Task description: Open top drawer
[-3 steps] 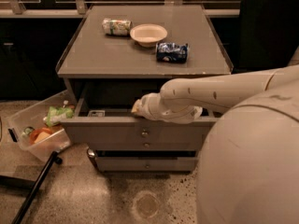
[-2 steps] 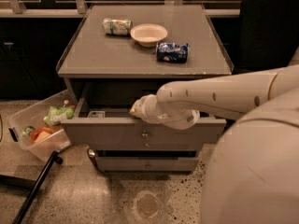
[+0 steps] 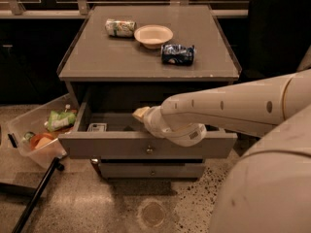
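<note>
**Speckled floor, grey cabinet, top drawer standing out**

Speckled stone-like flooring (image 3: 97, 210) runs under a matte grey cabinet (image 3: 116, 57) with a flat square top and a dark background behind it. On that top lie a pale can (image 3: 120, 27) on its side, a shallow round cream bowl (image 3: 153, 35) and a crinkled dark blue packet (image 3: 178, 54). To the left, on the floor, sits a clear plastic bin (image 3: 22, 125) holding a green packet (image 3: 60, 120) and some orange items.

A smooth, rounded, off-white arm (image 3: 228, 106) reaches in from the right, nearly level, sloping slightly down toward its wrist. A ribbed cuff bends it over the drawer's front edge. The gripper (image 3: 141, 113), a small yellowish tip, points left and sits inside the drawer opening, above the drawer's floor and just under the cabinet top. Whether it is spread or pressed together I cannot tell. The robot's bulky pale body (image 3: 267, 193) fills the lower right corner.

The top drawer (image 3: 107, 145) is pulled out of the cabinet toward the camera. Its flat grey front panel lies with its long axis left to right, and its small round metal knob (image 3: 149, 150) at centre faces the camera. A small pale object (image 3: 97, 127) rests inside near the left wall. Below, a second drawer front (image 3: 126, 170) sits flush and closed.
</note>
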You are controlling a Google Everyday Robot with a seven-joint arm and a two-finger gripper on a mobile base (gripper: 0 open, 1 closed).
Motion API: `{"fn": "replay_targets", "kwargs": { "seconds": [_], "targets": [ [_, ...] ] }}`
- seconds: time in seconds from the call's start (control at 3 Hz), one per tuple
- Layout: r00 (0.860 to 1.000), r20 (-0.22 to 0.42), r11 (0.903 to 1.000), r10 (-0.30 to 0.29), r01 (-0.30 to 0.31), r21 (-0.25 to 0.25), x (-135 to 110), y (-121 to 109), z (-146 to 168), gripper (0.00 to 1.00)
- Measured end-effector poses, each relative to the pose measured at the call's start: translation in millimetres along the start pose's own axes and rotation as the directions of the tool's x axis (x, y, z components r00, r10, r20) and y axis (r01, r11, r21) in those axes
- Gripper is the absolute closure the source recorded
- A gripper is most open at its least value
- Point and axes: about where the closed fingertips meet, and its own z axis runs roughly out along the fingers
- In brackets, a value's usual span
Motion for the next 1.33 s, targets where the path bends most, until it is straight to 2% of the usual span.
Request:
{"fn": "replay_targets", "kwargs": {
  "seconds": [0.33, 0.67, 1.0, 1.33],
  "targets": [
    [1.000, 0.000, 1.0000, 0.000, 0.000, 0.000, -2, 5, -5, 0.00],
    [1.000, 0.000, 1.0000, 0.000, 0.000, 0.000, -3, 6, -5, 0.00],
    [0.993, -0.024, 0.9901, 0.112, -0.109, 0.088, 10, -28, 10, 0.00],
    [0.993, -0.024, 0.9901, 0.112, -0.109, 0.088, 10, -28, 10, 0.00]
  ]
}}
